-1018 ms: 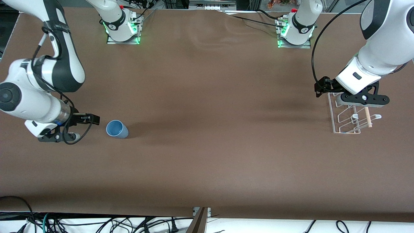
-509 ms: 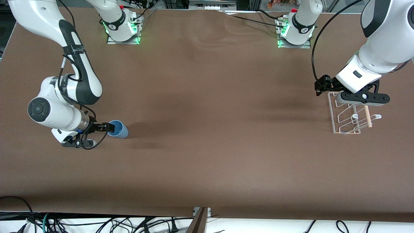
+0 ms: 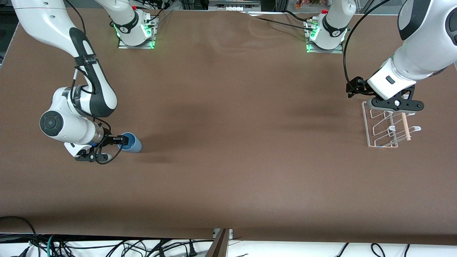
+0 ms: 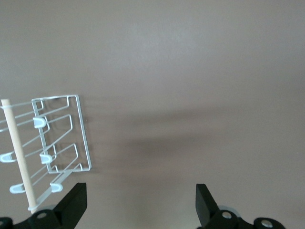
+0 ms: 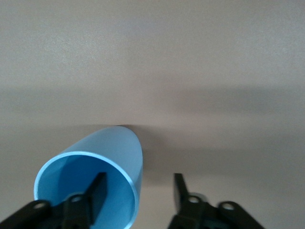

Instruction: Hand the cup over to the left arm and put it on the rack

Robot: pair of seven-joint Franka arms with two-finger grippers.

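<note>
hand [image 3: 120,140] now seemingly straddling cup [image 3: 132,143] rim

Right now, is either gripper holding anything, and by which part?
Nothing is gripped yet. The right gripper is open astride the cup's rim wall, one finger inside its mouth and one outside. The left gripper waits open over the rack.

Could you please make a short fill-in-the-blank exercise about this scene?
1. The cup lies on its ____ on the table.
2. One finger of the right gripper reaches ____ the cup's open mouth.
3. The left gripper hangs over the ____, its jaws apart.
4. The cup's colour is light ____.

Missing words: side; inside; rack; blue
</note>
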